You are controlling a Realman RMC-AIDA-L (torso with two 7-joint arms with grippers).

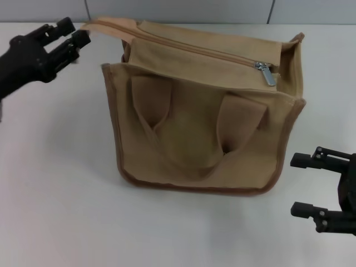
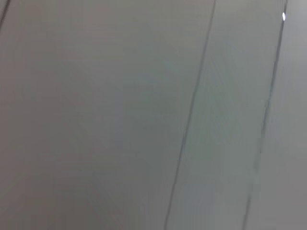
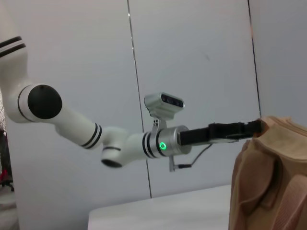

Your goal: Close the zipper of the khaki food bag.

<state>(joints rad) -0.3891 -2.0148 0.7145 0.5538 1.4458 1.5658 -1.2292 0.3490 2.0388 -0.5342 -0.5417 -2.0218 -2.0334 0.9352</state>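
Two grippers: both are seen in the head view, one on each side of the khaki food bag (image 1: 206, 122).
Head view, left gripper (image 1: 78, 41): it is held at the bag's far left top corner, its fingers slightly apart and opening, just beside the tan fabric tail (image 1: 108, 26) at the end of the zipper line.
Head view, bag: it is stood upright on the white table (image 1: 55, 194), to the right of the left gripper and up-left of the right gripper.
Head view, zipper (image 1: 211, 53): the line is seen running from beside the left gripper across the bag top; the teeth look joined along it.
Head view, pull tab (image 1: 267, 74): the silver tab is laid at the bag's right end, well apart from the left gripper, above the right gripper.
Head view, handles: two flat loops are draped down the front face.
Head view, right gripper (image 1: 303, 186): it is held low beside the bag's right bottom corner, fingers spread, nothing between them.
Left wrist view: only a grey panelled wall (image 2: 120, 120) is shown.
Right wrist view: the left arm (image 3: 120, 141) is seen reaching to the bag's top corner (image 3: 268, 125); the fingers' tips are partly hidden by fabric.
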